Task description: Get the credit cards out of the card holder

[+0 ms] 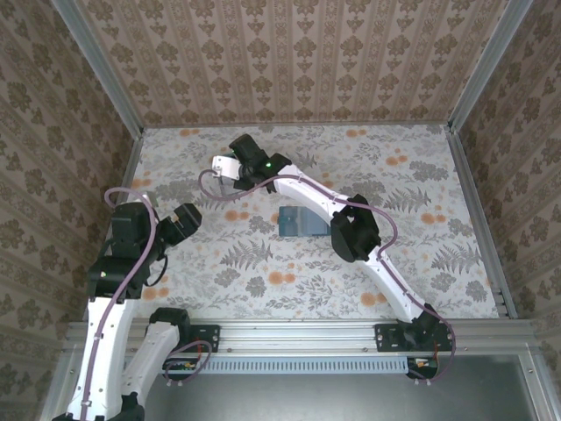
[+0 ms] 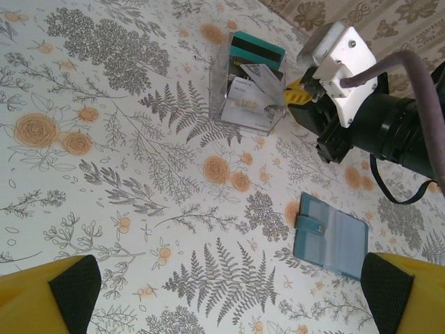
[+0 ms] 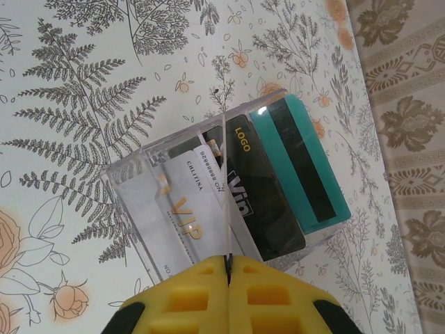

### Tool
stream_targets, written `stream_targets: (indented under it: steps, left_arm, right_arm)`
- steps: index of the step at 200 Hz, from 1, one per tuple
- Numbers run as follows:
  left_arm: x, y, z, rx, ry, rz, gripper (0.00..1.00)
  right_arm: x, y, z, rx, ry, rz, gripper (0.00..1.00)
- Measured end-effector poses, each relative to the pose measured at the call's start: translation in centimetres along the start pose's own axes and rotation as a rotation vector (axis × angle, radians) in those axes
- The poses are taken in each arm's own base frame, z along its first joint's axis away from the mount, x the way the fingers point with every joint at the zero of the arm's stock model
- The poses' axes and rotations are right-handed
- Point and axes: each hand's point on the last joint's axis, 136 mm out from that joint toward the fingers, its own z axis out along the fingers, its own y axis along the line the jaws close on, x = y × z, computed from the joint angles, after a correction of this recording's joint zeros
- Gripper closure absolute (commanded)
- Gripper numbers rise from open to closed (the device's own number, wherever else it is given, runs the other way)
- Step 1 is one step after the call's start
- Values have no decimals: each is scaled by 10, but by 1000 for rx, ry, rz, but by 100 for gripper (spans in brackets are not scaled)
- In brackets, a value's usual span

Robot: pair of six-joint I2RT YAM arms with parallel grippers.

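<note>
**One card above the clear box, wallet lying alone**

Apparently the delivery part of the task. Right hand point(image 3: 228, 273) shut tight on a thin pale card point(image 2: 263, 75), seen edge-on between the yellow pads in the wrist view and held just over a clear plastic box point(image 2: 218, 87). Already inside that box: a silver card marked VIP point(image 3: 174, 209), a black card marked LOGO point(image 3: 268, 188) and a teal card with a black stripe point(image 3: 306, 160).

Next move, by judgement: lower a little, open the pads to drop the card among the others, then go back toward the wallet. Calls for care not to push the light box sideways.

Left hand point(image 1: 182, 219) wide open, gripping nothing, hovering at the left over the flower-printed surface point(image 1: 394, 263), well apart from the box.

As for the small, flat, teal-blue card holder point(image 2: 330, 238): lying flat on the surface near the middle, touched by neither hand, well apart from the box. Thin, with a short strap at one edge. Impossible to tell whether any card remains inside. If so, probably a job for both hands: one to pin it down, one to pull, since likely to slide easily.
</note>
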Motion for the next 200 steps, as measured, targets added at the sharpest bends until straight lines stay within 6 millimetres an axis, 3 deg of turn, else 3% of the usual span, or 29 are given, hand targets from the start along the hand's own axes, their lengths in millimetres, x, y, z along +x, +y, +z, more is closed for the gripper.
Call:
stream_targets:
  steps: [79,165,172,179,200]
  left_arm:
    - [2,4,3,-12,7,-9,0]
    - [5,9,6,-23,17,-15,0]
    - [5,9,6,-22,17,-17,0]
    - [5,9,6,-22,16,-19,0]
    - [5,9,6,-20,18,-20,0]
  right_arm:
    - [14,-2,4,-15,14,-16,100]
    - [28,10,9,-74,32,-35,100]
    - [28,10,10,-75,33,-35,91]
    - [28,10,10,-74,32,-32,73]
    - [29,9,10,-70,32,-27,73]
